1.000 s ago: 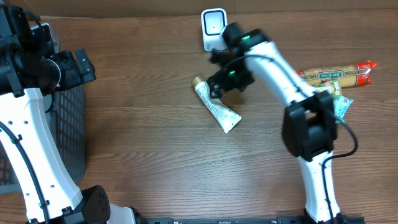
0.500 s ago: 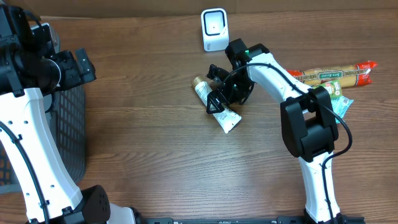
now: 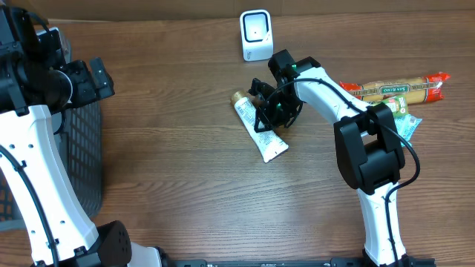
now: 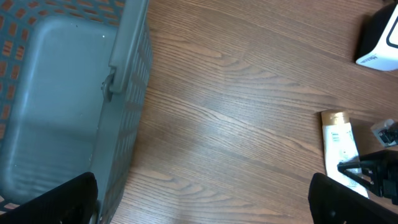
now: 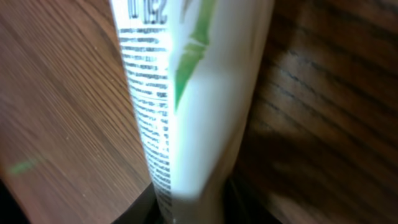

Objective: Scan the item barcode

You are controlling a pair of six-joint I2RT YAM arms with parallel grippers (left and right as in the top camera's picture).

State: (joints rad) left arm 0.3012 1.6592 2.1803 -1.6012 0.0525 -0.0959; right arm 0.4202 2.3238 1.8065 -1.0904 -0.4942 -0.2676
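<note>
Near the middle of the wooden table [image 3: 185, 200] lay the white tube [image 3: 267, 139], slanting from its near right end up to its gold cap [image 3: 237, 97] at the far left. The right gripper [image 3: 269, 117] was down over the tube's middle. In the right wrist view its dark fingers [image 5: 144, 204] showed at both sides of the printed tube, and it was still closing on the tube, which rested on the wood. To the left, the dark grey basket [image 3: 80, 148] stood at the table's edge, and the left wrist view showed its plain grey bottom. The left gripper [image 3: 102, 78] hung above the basket's far right corner with its jaws spread wide, holding and touching nothing. At the right edge lay a green packet [image 3: 407, 122] and, just beyond it, a long pasta pack [image 3: 397, 88]. Farthest off, the white scanner [image 3: 255, 35] stood upright, just beyond the right gripper.
</note>
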